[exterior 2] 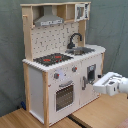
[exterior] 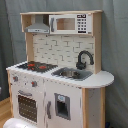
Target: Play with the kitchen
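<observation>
While the first exterior view gives you the kitchen [exterior: 57, 70] nearly head-on, it shows almost nothing of the arm. Stovetop [exterior: 35, 65] sits toward the first exterior view's left, sink [exterior: 71, 73] and black faucet [exterior: 84, 59] to its right, hood [exterior: 38, 25] and microwave [exterior: 70, 23] on the upper shelf. Oven door [exterior: 28, 106] is low on the front, shut. A pale rounded shape at the bottom edge may be part of the robot, but I would not swear to it.

Second exterior view: the kitchen [exterior 2: 60, 60] stands upright on a wooden tabletop [exterior 2: 105, 112], its long axis vertical, front panels facing the camera and angled to the second exterior view's right. Your hand [exterior 2: 102, 84] comes in from the second exterior view's right edge, low, at about the height of the small cupboard door [exterior 2: 90, 75] under the sink. It lies just beside that end of the front face, apart from it as far as I can see; nothing is held. The cabinet lies ahead of the fingertips, toward the second exterior view's left.

Whether the fingers are spread or together I cannot tell from here.

Judgement: the cupboard door is the nearest thing to work; a short push forward should meet the front panel.
</observation>
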`<state>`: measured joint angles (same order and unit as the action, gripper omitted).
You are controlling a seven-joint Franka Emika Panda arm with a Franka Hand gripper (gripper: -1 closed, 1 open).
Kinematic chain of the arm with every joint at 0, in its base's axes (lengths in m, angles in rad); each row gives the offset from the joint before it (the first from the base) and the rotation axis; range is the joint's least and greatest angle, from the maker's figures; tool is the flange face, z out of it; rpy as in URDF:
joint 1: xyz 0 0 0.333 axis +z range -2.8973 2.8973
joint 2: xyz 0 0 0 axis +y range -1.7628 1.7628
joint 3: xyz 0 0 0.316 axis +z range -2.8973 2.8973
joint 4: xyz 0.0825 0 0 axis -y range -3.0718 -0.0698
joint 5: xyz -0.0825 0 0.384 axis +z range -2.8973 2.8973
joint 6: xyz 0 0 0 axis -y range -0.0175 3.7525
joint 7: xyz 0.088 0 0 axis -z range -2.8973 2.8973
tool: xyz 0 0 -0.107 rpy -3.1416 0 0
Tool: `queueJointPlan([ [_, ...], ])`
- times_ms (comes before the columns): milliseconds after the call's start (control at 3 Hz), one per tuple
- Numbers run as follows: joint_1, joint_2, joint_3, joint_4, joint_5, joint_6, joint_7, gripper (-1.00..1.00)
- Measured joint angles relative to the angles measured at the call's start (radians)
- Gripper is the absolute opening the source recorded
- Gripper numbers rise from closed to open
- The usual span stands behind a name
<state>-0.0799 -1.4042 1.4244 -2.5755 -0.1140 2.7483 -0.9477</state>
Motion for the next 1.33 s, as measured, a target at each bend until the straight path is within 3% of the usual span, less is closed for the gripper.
queueJointPlan([
  [667, 0.106, -0.103, 0.09, -0.067, 0.089, -0.094, 0.035, 1.0],
  [1333, 0.212, -0.174, 0.177, -0.133, 0.178, -0.187, 0.071, 1.0],
])
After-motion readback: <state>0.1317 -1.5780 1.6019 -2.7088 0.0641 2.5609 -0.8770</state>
